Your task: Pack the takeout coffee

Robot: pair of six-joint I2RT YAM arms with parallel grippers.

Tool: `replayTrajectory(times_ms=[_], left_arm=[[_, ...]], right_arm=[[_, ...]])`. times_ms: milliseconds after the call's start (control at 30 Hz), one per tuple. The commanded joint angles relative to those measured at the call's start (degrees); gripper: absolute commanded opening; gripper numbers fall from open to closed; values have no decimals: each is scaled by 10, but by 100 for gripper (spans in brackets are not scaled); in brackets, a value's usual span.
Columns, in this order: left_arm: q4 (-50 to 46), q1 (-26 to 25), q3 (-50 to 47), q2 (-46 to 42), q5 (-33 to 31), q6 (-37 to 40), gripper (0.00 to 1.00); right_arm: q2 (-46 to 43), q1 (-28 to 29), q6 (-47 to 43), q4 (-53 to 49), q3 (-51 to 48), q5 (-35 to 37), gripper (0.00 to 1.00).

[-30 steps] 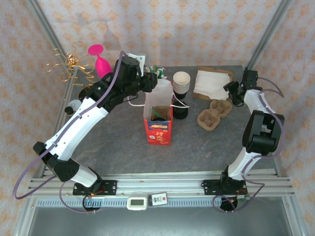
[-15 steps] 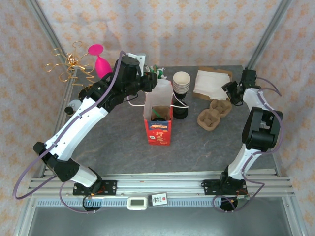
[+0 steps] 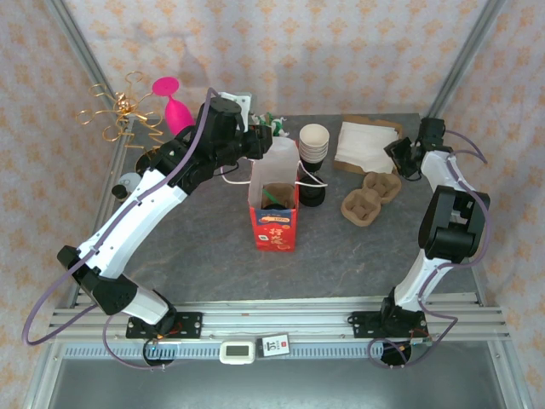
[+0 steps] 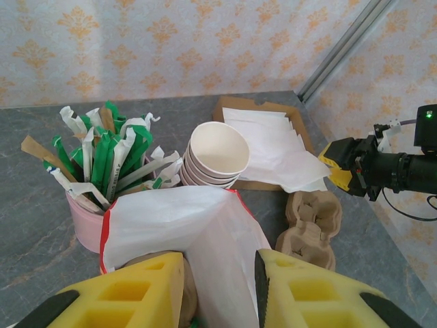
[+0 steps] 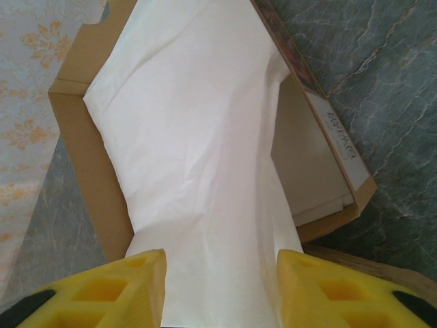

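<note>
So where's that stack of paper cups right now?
In the top view the stack stands just behind and right of the red-and-white bag, between the pink cup of sachets and the napkin box.

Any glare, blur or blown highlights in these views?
Top external: even diffuse light, sharp, no glare on the table. Left wrist: crisp, white bag bright but creases readable. Right wrist: white paper close to washed out, folds faint.
</note>
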Motion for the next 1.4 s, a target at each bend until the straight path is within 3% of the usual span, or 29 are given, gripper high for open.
replayTrajectory(times_ms=[0, 367, 667, 833, 1100, 1367], left_arm=[[15, -1, -2, -2, -15, -6, 35], [14, -1, 0, 4, -15, -4, 35], [6, -1, 17, 9, -20, 9, 35], [10, -1, 17, 0, -28, 31, 36], [11, -6, 9, -26, -14, 99, 47], [54, -77, 14, -29, -24, 185, 61]], right_arm=[[8, -1, -5, 3, 14, -13, 41], [39, -2, -18, -17, 36, -13, 29], [10, -1, -29, -22, 61, -29, 0], [-24, -1, -30, -18, 77, -59, 0], [-103, 29, -24, -39, 116, -83, 0], [-198, 88, -12, -59, 147, -85, 0]])
